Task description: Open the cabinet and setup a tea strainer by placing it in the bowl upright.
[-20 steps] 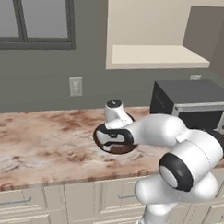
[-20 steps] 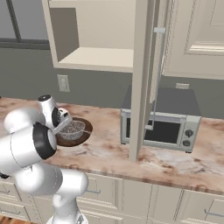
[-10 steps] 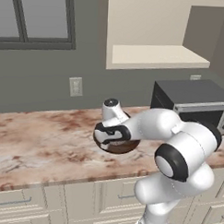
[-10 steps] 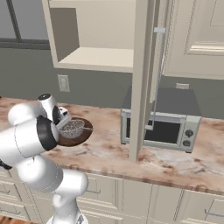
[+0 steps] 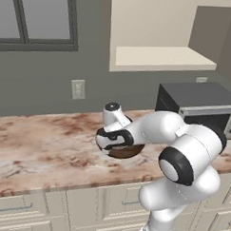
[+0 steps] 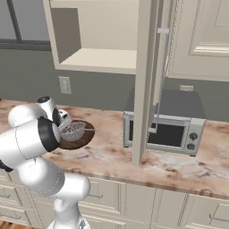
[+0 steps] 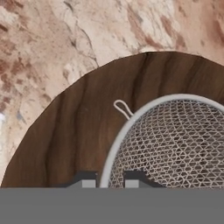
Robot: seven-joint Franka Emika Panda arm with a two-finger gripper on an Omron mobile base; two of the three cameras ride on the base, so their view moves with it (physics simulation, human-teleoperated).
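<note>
The dark brown wooden bowl [image 6: 82,139] [image 5: 127,151] [image 7: 65,135] rests on the marble counter. Inside it is the grey mesh tea strainer [image 6: 73,131] [image 7: 175,144], mouth facing up towards the hand, with its thin handle pointing right in the right base view. My gripper [image 7: 109,183] [image 6: 63,122] [image 5: 114,140] hangs right over the bowl. It is open around the strainer's rim, with one fingertip [image 7: 87,181] on each side of the wire. The cabinet [image 5: 160,57] [image 6: 100,58] stands open above, its door [image 6: 144,80] swung out edge-on.
A microwave [image 6: 166,123] [image 5: 198,104] stands on the counter right of the bowl, partly behind the open door. A wall outlet [image 5: 78,89] is behind the bowl and a window [image 5: 36,19] is at the upper left. Bare counter [image 5: 45,143] stretches to the left.
The arm's elbow has swung while the hand has stayed over the bowl. The strainer sits loose inside the bowl, and the jaws have opened.
</note>
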